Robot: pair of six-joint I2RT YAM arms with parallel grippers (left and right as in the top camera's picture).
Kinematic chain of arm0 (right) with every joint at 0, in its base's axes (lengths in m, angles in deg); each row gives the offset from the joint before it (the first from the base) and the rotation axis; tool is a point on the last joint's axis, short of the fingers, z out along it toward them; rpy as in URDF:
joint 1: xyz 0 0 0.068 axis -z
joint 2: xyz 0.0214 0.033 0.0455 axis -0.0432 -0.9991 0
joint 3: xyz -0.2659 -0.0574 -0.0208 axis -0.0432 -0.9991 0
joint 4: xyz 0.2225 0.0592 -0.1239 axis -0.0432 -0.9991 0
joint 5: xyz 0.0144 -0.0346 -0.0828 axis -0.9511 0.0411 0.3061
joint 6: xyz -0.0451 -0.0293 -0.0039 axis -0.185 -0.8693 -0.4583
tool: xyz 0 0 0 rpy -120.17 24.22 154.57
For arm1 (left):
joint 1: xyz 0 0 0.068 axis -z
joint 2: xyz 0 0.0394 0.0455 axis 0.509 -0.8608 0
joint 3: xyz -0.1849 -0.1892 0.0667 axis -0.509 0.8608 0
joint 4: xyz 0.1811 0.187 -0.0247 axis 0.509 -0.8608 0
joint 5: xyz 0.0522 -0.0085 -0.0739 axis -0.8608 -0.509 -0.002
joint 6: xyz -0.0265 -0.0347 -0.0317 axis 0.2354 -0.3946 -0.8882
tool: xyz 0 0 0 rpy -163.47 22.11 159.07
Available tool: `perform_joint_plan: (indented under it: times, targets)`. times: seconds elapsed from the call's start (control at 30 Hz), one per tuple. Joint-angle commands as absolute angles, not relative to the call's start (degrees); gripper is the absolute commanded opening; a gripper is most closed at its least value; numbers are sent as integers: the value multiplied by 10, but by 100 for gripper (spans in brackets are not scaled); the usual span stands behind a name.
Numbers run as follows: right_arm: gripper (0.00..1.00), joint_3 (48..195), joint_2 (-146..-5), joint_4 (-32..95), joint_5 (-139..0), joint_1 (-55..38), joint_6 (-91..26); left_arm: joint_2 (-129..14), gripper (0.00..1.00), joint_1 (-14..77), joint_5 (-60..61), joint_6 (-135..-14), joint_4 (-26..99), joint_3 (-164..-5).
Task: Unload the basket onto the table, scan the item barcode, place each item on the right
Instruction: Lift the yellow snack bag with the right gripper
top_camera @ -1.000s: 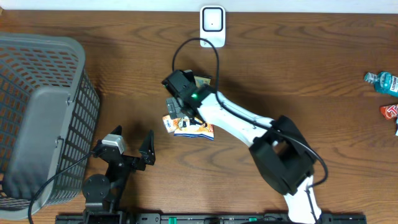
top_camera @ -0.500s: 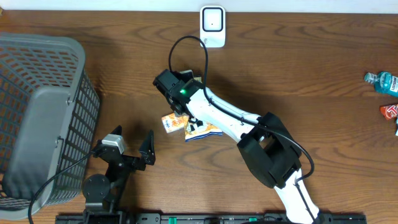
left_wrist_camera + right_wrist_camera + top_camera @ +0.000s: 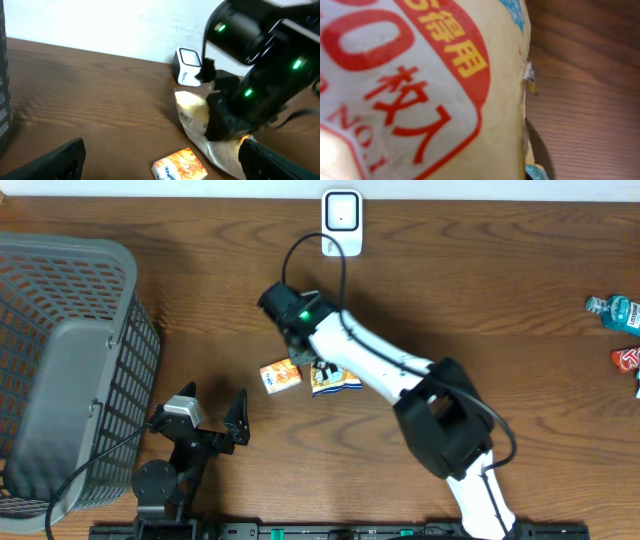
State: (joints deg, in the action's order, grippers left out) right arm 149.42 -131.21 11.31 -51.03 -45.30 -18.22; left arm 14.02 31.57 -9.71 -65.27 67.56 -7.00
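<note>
1. My right gripper (image 3: pixel 310 363) is squeezed fully shut. It's down on the yellow snack packet (image 3: pixel 338 383), and from the left wrist camera the black fingers look pinched into its crinkly top, so I'd call that a grip.
2. The right wrist camera is basically all packet: yellow film, a red-edged white label with red characters, and a strip of table down the right side.
3. My left gripper (image 3: pixel 215 408) is spread as wide as it goes and holds nothing. It sits near the front edge, just beside the grey basket (image 3: pixel 60 330).
4. The packet lies mid-table, well short of the white scanner (image 3: pixel 341 220) at the back edge. A small orange box (image 3: pixel 281 376) sits just beside it on the left; touching or not, can't tell.
5. From overhead, the part of the packet that shows runs roughly left to right, but my arm covers one end, so I won't swear to the long axis.
6. In the left wrist view, the end of the packet nearer the scanner is tipped up, with a small printed patch on the side facing my left arm. Too blurry to say it's the barcode.
</note>
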Motion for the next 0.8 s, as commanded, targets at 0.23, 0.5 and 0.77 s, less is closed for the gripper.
perform_joint_plan:
  times: [0.23,0.5,0.77]
  targets:
    - [1,1503,-1199,-18,-1078,-259,-510,143,98,318,-95,-654,659,-60]
    - [1,1481,-1201,-117,-1220,-166,-686,143,98,318,-95,-654,659,-60]
    - [1,1447,-1201,-329,-1278,-156,-1067,143,98,318,-95,-654,659,-60]
